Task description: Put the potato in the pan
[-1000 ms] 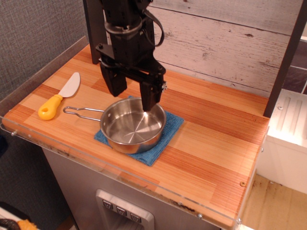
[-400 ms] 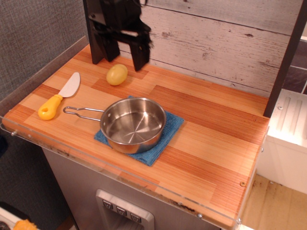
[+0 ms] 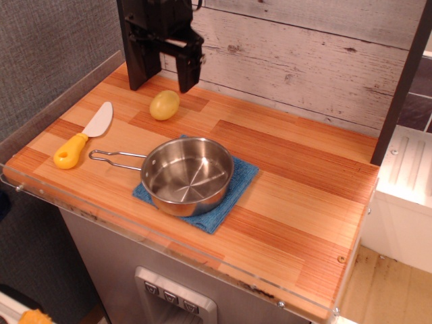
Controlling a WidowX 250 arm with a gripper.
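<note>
Item one, potato (image 3: 165, 104): small pale-yellow oval, lying on the wooden counter (image 3: 290, 182) toward the back left, free of any grip and well apart from the pan's rim. Item two, pan (image 3: 185, 177): round steel saucepan, upright, empty as far as its polished floor shows, seated on a blue cloth (image 3: 237, 183) near the front middle of the counter, its wire loop handle pointing left. Item three, gripper (image 3: 164, 75): black, two fingers hanging down with a wide gap between them, nothing held; it hangs at the back left, above and behind the potato, and does not touch it. Whether the fingers line up squarely over the potato cannot be told from this single view. Item four, knife (image 3: 84, 137): yellow handle, white blade, lying at the left edge, near the pan handle but apart from it; not part of the job. Condition of task: not begun in any visible result. The potato is outside the pan and ungrasped. Remaining, by judgement: descend over the potato, close on it, lift, carry it forward and right to above the pan, and release. Note on handling: the smooth rounded surface may roll or slip if the fingers close off-centre; the pan sits on cloth, which should keep it from sliding when the potato drops in.
</note>
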